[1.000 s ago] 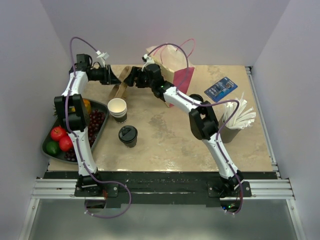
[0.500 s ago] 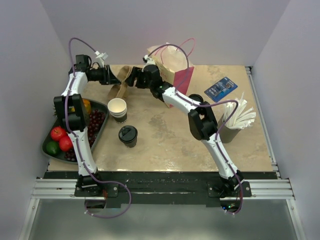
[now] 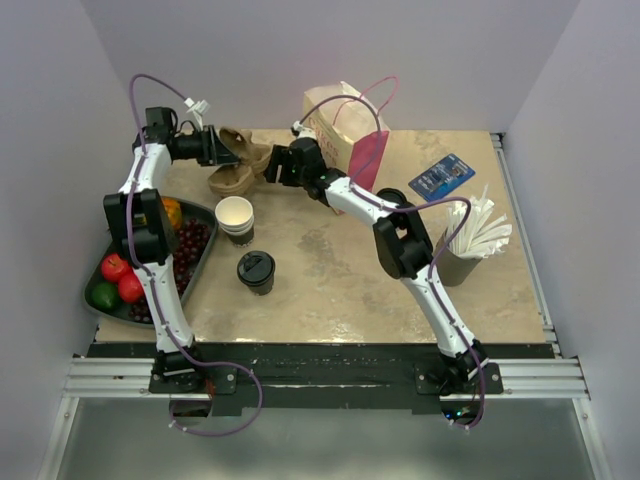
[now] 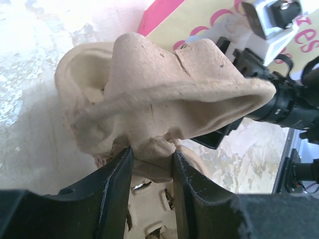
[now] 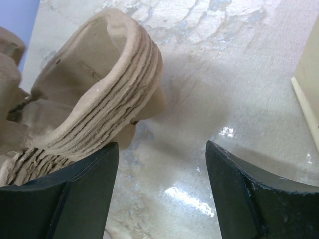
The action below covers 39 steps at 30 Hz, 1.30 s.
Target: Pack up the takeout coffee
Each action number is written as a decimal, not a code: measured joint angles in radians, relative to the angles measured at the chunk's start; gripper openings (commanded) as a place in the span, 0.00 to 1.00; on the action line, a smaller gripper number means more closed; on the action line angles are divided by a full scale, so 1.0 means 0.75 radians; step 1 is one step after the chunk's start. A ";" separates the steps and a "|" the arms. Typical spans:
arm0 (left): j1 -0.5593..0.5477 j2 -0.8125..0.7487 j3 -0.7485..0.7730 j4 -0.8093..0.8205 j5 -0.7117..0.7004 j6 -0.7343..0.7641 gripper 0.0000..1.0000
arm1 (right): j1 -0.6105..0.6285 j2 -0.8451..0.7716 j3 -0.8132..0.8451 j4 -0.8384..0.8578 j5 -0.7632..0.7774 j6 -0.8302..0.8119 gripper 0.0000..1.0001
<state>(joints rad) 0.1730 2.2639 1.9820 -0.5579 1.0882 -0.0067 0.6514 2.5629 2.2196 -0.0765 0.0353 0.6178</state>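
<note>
Both arms stretch toward the upper left of the top view. The left gripper (image 4: 152, 152) pinches a carrier stack (image 3: 238, 168); the right gripper (image 5: 162, 147) gapes beside it. The coffee (image 3: 256, 270) stands centre-left. Pink lettering on the bag (image 3: 345, 125) is partly readable.

The cardboard cup carrier (image 3: 238, 165) now bunches into a rounded heap at my left claw (image 4: 152, 164), no longer thin slanted strips. My right claw (image 5: 160, 149) now sits further right, nearer the paper bag (image 3: 345, 125).
</note>
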 measured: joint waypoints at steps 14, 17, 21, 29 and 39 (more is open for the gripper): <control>-0.001 -0.002 -0.015 -0.007 -0.251 0.071 0.00 | -0.001 -0.009 -0.039 0.109 -0.203 -0.092 0.75; -0.002 -0.002 -0.051 0.031 -0.284 0.070 0.00 | -0.001 -0.014 -0.043 0.122 -0.225 -0.125 0.75; -0.002 -0.003 -0.093 0.055 -0.290 0.070 0.00 | -0.001 -0.015 -0.043 0.152 -0.260 -0.149 0.85; -0.004 -0.045 -0.193 0.097 -0.269 0.070 0.00 | -0.002 -0.015 -0.027 0.340 -0.397 -0.184 0.99; -0.018 -0.069 -0.196 0.115 -0.210 0.070 0.00 | 0.025 0.014 0.038 0.486 -0.398 -0.188 0.81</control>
<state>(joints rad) 0.1593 2.2120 1.8351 -0.4717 0.9306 0.0456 0.6704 2.5732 2.2478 0.2882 -0.2630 0.4770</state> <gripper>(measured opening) 0.395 0.904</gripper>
